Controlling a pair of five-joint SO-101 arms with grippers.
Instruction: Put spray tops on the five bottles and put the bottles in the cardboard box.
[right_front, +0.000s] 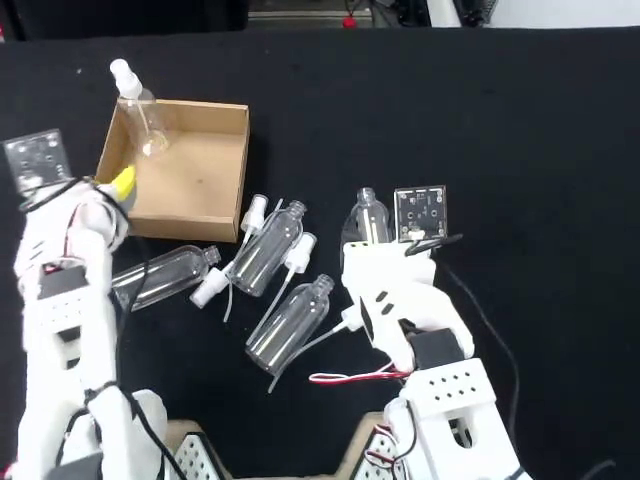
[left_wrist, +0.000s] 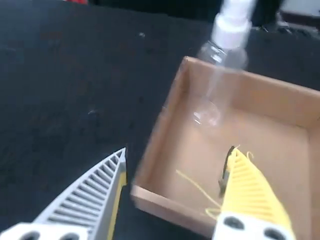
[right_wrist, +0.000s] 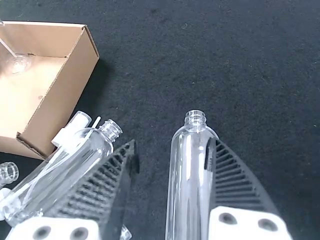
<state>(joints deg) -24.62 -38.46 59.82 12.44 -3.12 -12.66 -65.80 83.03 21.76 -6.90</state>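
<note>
Cardboard box (right_front: 185, 222) sits far left on the black table (right_front: 520, 120), with a capped bottle (right_front: 140, 115) leaning in its far left corner. Left hand (left_wrist: 177, 150) is spread wide and holds nothing. It straddles the box's near left corner, yellow finger (left_wrist: 250, 185) inside and grey finger (left_wrist: 95, 190) outside. Right hand (right_wrist: 171, 141) is open around an uncapped bottle (right_wrist: 192, 160), which touches one finger and leaves a gap at the other. Three more open bottles (right_front: 165, 275) (right_front: 268, 247) (right_front: 290, 322) lie between the box and the right arm, with loose spray tops (right_front: 253, 215) among them.
</note>
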